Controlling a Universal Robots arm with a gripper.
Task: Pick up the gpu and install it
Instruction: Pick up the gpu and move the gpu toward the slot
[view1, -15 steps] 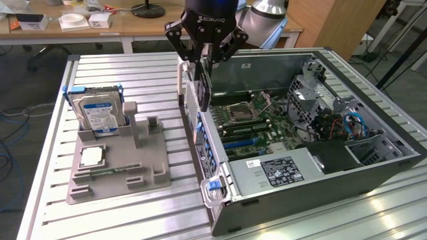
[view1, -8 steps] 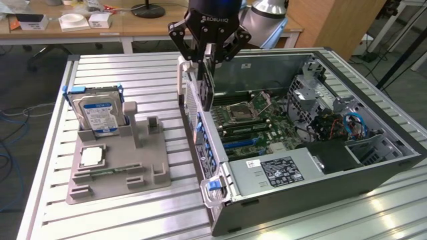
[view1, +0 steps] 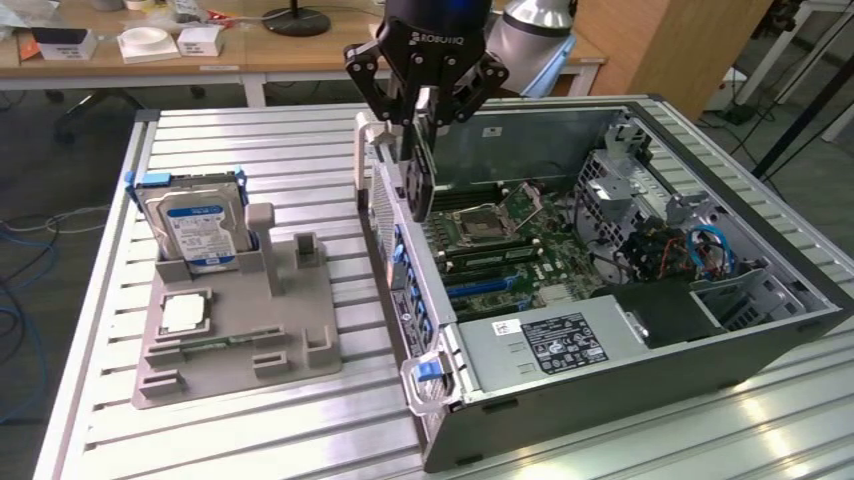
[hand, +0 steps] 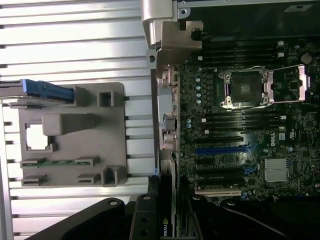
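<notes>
GPU gripped and hanging over the case's rear edge; alignment is my worry.

I see the gripper (view1: 427, 105) closed onto the gpu (view1: 424, 180), pinching the thin card by its faces. The card hangs edge-down just above the rear wall (view1: 387, 235) of the open computer case (view1: 641, 350), over the motherboard (view1: 534, 240) inside it. I judge three risks from here: the card could tilt in so narrow a pinch, its bracket could catch on the case's rear wall, or its lower edge could land beside the blue slot (hand: 222, 149) instead of in it, where pressing could damage the connector.
</notes>
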